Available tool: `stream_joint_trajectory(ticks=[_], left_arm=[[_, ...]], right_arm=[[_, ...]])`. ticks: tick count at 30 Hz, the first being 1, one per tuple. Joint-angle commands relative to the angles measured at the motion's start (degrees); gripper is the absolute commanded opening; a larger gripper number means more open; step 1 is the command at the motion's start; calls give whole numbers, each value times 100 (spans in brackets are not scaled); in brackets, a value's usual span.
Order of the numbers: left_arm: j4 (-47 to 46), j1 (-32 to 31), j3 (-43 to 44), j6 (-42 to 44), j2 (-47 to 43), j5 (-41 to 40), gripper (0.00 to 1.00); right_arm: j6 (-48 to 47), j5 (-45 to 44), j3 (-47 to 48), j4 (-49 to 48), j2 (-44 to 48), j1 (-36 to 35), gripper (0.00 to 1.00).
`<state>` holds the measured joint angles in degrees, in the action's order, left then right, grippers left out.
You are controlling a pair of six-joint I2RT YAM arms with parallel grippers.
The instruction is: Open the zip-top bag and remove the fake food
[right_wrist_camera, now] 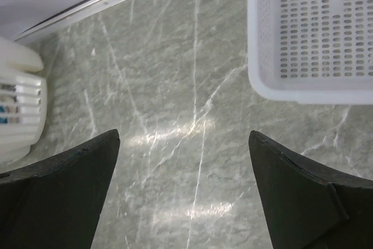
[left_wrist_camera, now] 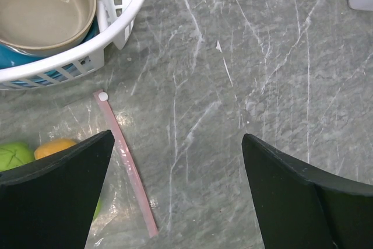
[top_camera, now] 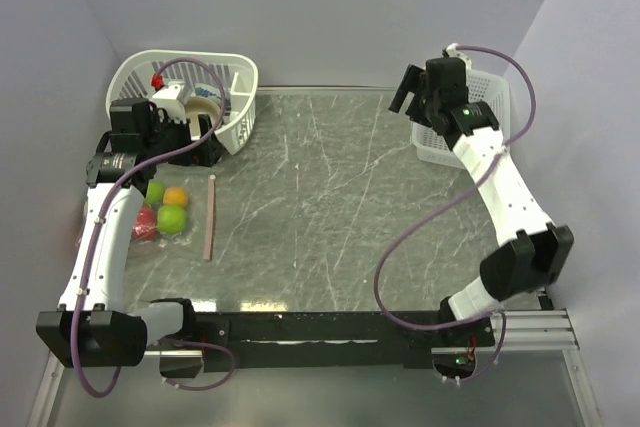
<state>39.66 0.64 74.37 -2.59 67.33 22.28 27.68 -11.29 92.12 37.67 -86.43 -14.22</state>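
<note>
The table (top_camera: 330, 197) has a grey-green, stone-patterned top crossed by thin white veins. It is boxed in by plain, pale lavender-grey walls: a back wall (top_camera: 330, 7), a left wall (top_camera: 40, 67) and a right wall (top_camera: 590, 47). A slim metal strip (top_camera: 320, 90) runs along the far edge where the top meets the back wall, silver aluminium rails (top_camera: 535, 332) show at the near right corner, and soft, even light leaves a blurred glare (right_wrist_camera: 175, 135) on the glossy surface in the right wrist view.
</note>
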Motion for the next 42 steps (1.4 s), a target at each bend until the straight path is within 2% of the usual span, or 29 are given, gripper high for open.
stream_joint_trajectory(ticks=[1,7,8,14,23,26,32,35,39,42], left_arm=[[-213,-12,-19,92,-141,-40,99],[-125,-3,25,380,-203,-163,99],[-116,6,25,443,-255,-206,99],[-20,41,-98,777,-405,-374,99],[-55,76,-194,918,-466,-444,99],[-90,76,-186,901,-475,-427,99],[-187,76,-116,839,-519,-374,99],[-195,76,-89,813,-537,-374,99],[-283,76,-159,813,-624,-470,99],[-336,76,-265,822,-703,-479,99]], right_arm=[[-52,-513,1032,161,-539,165,100],[-254,-1639,3142,1058,-2533,279,100],[-307,-1727,3172,1015,-2632,271,100],[-404,-2008,2118,-13,-2791,270,100],[-290,-2281,1898,249,-3248,270,100],[-132,-2299,1556,320,-3205,270,100],[193,-2027,152,22,-2757,270,100],[290,-1860,-96,47,-2633,279,90],[308,-1509,-360,4,-2423,209,64],[334,-1446,-685,-102,-2107,-9,56]])
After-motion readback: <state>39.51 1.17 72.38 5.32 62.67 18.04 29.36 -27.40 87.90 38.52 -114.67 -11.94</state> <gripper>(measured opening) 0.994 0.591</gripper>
